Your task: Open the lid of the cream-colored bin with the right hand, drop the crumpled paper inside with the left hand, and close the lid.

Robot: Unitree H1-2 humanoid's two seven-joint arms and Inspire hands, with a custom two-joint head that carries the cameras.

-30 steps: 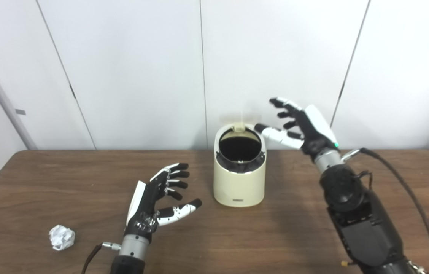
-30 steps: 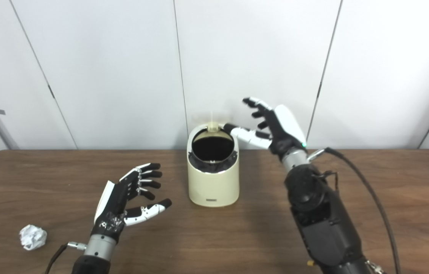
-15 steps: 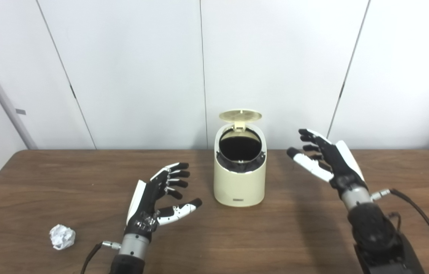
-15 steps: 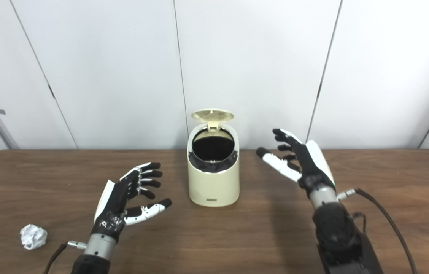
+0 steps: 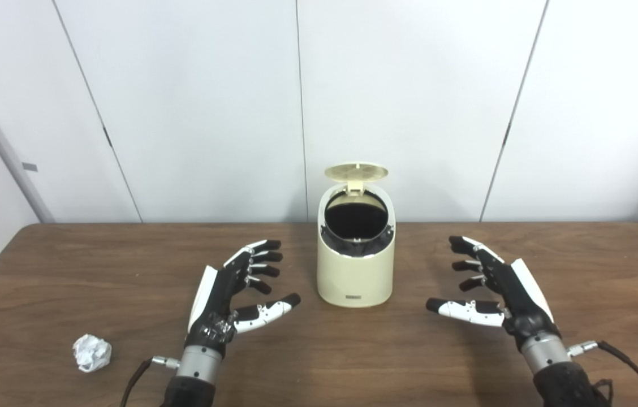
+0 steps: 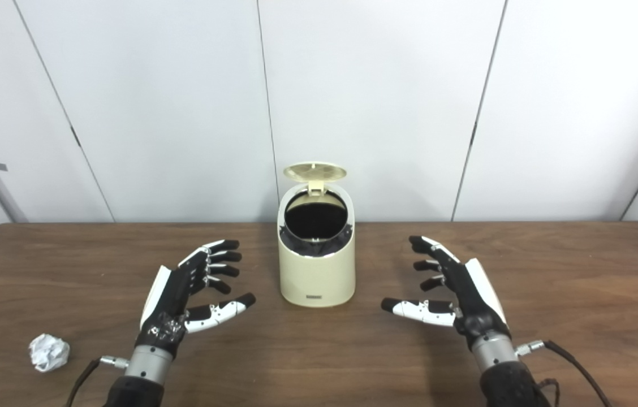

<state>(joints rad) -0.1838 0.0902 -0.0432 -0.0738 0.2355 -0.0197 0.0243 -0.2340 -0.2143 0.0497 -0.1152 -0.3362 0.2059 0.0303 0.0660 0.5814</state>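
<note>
The cream-colored bin (image 5: 356, 271) stands at the middle of the brown table, its round lid (image 5: 356, 171) flipped up at the back and its dark inside showing. A crumpled white paper ball (image 5: 91, 353) lies near the table's front left. My left hand (image 5: 234, 297) hovers open just left of the bin, fingers spread, holding nothing. On the bin's right, apart from it and low over the table, my right hand (image 5: 494, 294) is open too, palm turned toward the bin.
The wooden table (image 5: 70, 271) runs wall to wall in view, with white wall panels (image 5: 194, 102) behind it. A black cable (image 5: 636, 367) trails from my right wrist at the front right.
My right hand has come away from the bin's lid, dropping down and toward the front right. The lid has swung up and stands open. My left hand and the paper have not moved.
</note>
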